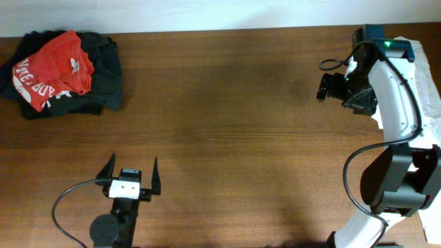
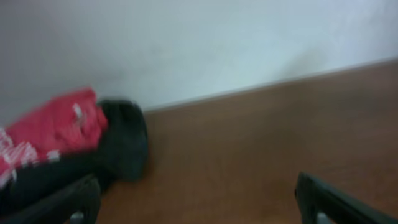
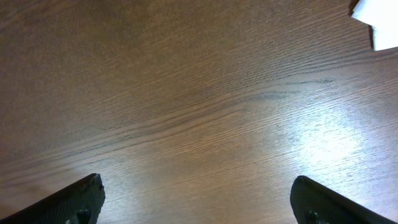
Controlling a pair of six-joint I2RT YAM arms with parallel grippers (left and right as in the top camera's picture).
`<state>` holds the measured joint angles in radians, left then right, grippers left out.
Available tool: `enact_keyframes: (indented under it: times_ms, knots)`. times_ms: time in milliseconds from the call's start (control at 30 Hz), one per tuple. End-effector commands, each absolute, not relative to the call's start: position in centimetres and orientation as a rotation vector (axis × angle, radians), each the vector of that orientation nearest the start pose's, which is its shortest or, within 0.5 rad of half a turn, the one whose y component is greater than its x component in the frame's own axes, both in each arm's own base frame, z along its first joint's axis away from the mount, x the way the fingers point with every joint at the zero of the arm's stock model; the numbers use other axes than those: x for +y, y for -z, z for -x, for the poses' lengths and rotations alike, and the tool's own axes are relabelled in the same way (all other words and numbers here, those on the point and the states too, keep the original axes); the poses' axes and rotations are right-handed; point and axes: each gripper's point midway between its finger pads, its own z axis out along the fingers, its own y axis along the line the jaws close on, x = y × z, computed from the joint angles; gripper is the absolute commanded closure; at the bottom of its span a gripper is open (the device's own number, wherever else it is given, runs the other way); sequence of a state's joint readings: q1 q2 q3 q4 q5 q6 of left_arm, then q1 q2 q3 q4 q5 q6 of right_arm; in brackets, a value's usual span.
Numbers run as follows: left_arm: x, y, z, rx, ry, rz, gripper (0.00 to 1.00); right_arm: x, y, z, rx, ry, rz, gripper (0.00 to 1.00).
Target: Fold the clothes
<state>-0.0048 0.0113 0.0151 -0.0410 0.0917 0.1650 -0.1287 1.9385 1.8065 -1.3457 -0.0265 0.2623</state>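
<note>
Clothes sit bunched at the table's (image 1: 227,131) far left corner: the orange-red T-shirt (image 1: 60,63) lies crumpled on top of a black T-shirt (image 1: 107,79), with white lettering showing along its left side. My left gripper (image 1: 132,165) is at the near edge, well apart from that pile, pointing toward it with its jaws spread wide and nothing between them. Its wrist view is blurred, but I can make out the red cloth (image 2: 59,124) over the dark one (image 2: 124,146) against the wall. My right gripper (image 1: 324,79) hangs over bare wood on the far right, also fully spread and holding nothing; its fingers (image 3: 68,202) frame only wood grain. A white piece (image 3: 379,18) shows at the corner of that view, probably fabric, and it lies beside the right arm.
</note>
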Motion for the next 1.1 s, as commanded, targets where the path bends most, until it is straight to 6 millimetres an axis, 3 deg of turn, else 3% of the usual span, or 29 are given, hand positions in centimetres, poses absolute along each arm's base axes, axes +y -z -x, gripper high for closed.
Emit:
enact_keyframes:
  times_ms: [0,867,967,1000,1067]
  knots:
    - [-1.4,-15.8,-24.5,1.628,-0.065,-0.206,0.01,-4.7,-15.1,-38.8,2.963,-0.050,-0.601,0.01]
    - [-1.4,-15.8,-24.6,1.629,-0.065,-0.206,0.01,-4.6,-15.0,-38.8,2.969,-0.049,-0.598,0.01]
    - [-1.4,-15.8,-24.6,1.629,-0.065,-0.206,0.01,-5.3,-16.0,-38.6,2.936,0.003,-0.597,0.01]
    - [-1.4,-15.8,-24.6,1.629,-0.065,-0.206,0.01,-3.9,-18.0,-40.6,2.816,-0.028,-0.520,0.01]
    - [-1.4,-15.8,-24.6,1.629,-0.065,-0.206,0.01,-2.5,-19.2,-41.4,2.754,-0.026,-0.450,0.01]
